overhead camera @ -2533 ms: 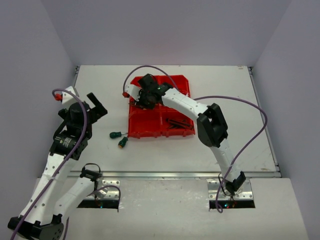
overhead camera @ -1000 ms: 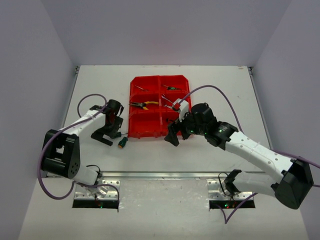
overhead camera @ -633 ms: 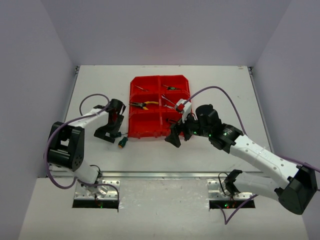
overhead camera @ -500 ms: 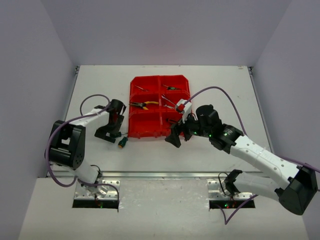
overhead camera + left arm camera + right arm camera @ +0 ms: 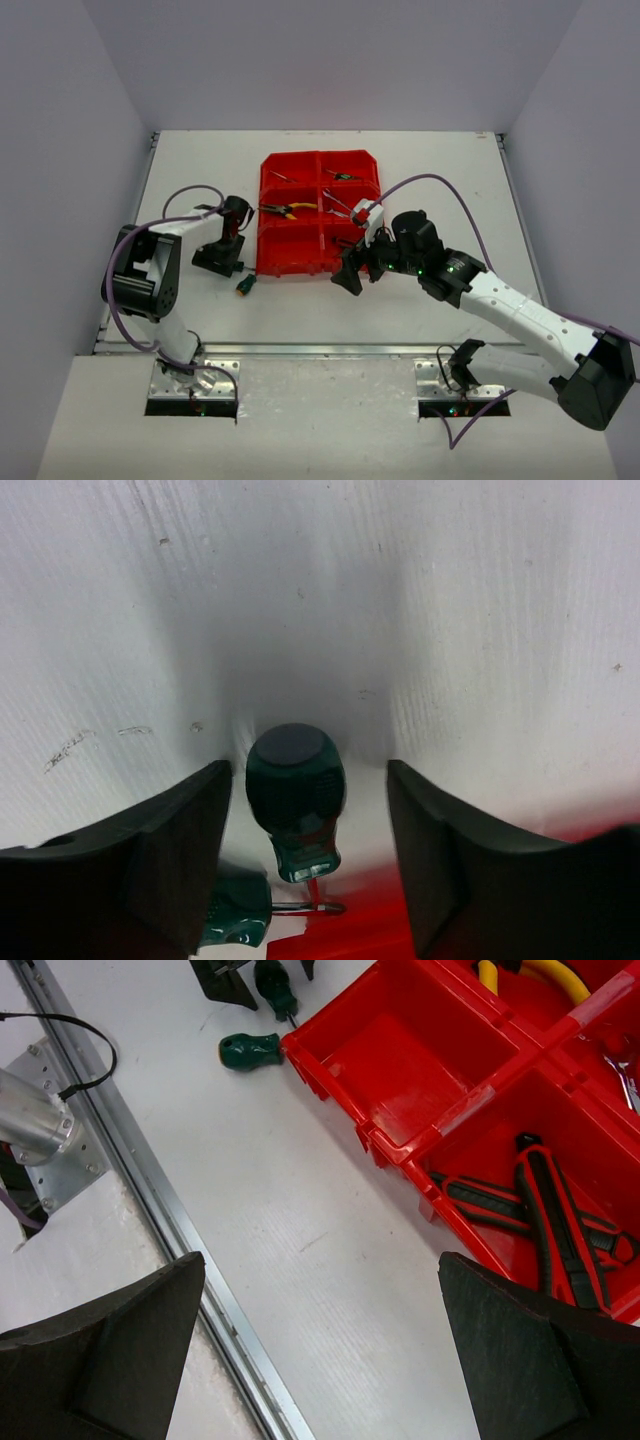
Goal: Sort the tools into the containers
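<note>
Boxed in by plain pale walls [image 5: 330, 60] at left, back and right. Below them, a white table [image 5: 450, 170], matt and finely ribbed, lightly scuffed when seen close, edged on the near side by a silver rail [image 5: 330, 348].

Toward the left, the left end effector [image 5: 308, 775], low at the surface just left of the red bin block [image 5: 300, 268]. Closing, with fingers [image 5: 180, 850] astride the handle of a green screwdriver [image 5: 293, 785], a sliver of table showing on either side, no grip. That screwdriver flat on the table, tip toward the red wall. Slightly nearer the rail, a second green screwdriver [image 5: 245, 287], also flat, tip at the bin's near left corner.

In the middle, the red bin block with six open compartments, square on the table. Yellow-handled pliers [image 5: 290, 210] in the middle left one, red-and-black utility knives [image 5: 540, 1210] in the near right one. Thin tools in the far ones, too small to name.

Right of that, the right end effector [image 5: 318, 1270], spread wide, nothing between its fingers, poised above the table at the bin's near right corner. Beyond, more white table up to the right wall.
</note>
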